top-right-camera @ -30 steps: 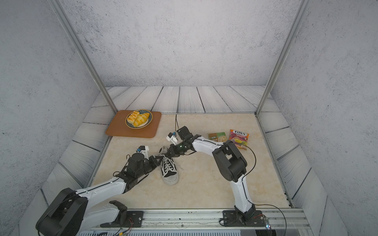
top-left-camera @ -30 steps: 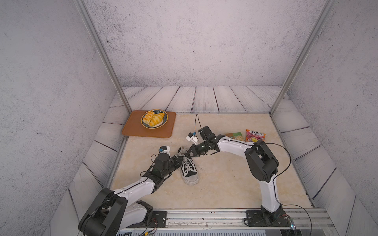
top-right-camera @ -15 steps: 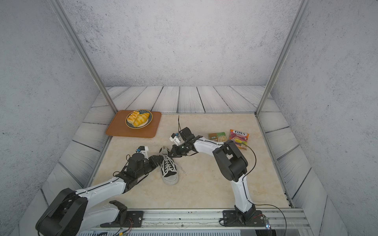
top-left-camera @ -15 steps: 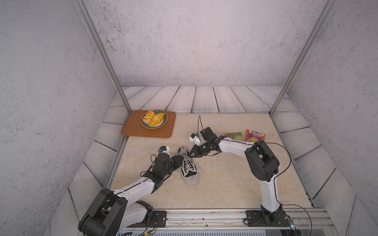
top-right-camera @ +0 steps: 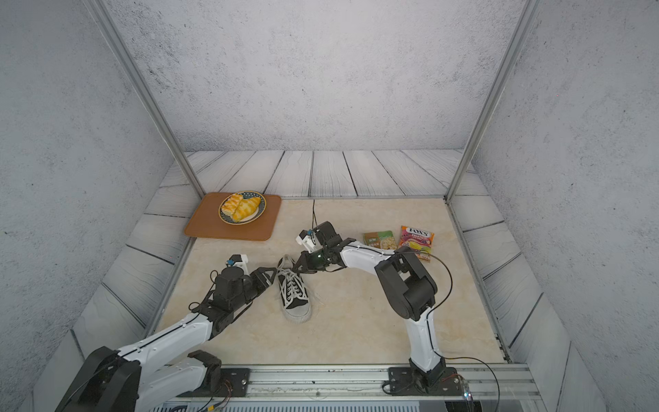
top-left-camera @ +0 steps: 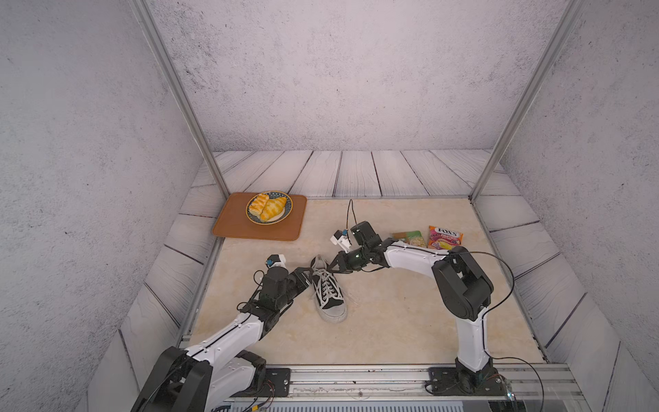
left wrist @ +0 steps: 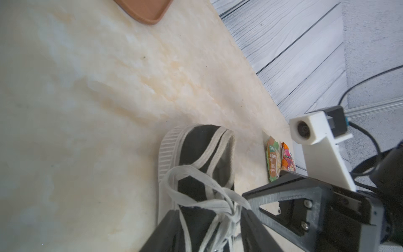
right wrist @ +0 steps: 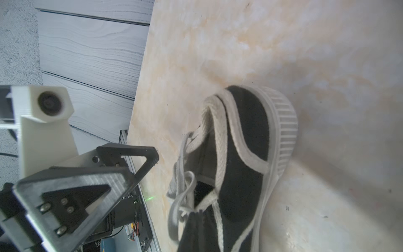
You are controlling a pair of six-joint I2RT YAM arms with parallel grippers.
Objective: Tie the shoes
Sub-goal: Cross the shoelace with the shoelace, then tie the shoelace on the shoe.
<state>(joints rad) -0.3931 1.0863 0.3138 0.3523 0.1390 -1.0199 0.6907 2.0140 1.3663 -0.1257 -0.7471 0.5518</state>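
Observation:
The shoe, a black sneaker (top-left-camera: 328,294) (top-right-camera: 294,294) with a white sole, lies on the beige table with its toe toward the front rail. Its white laces (left wrist: 196,187) are bunched in loose loops over the tongue. My left gripper (top-left-camera: 308,272) (top-right-camera: 272,271) (left wrist: 209,233) stands open at the shoe's left side, its jaws either side of the lace bunch. My right gripper (top-left-camera: 333,269) (top-right-camera: 298,267) (right wrist: 196,227) is shut on a lace (right wrist: 185,196) at the shoe's right side, near the collar.
A brown tray (top-left-camera: 231,228) with a plate of pastries (top-left-camera: 269,209) sits at the back left. Two snack packets (top-left-camera: 410,238) (top-left-camera: 445,237) lie behind the right arm. The metal rail (top-left-camera: 356,378) runs along the front edge, and frame posts stand at the back corners.
My left gripper has gone from shut to open beside the laces. The right gripper stayed shut and drew slightly back to the right.

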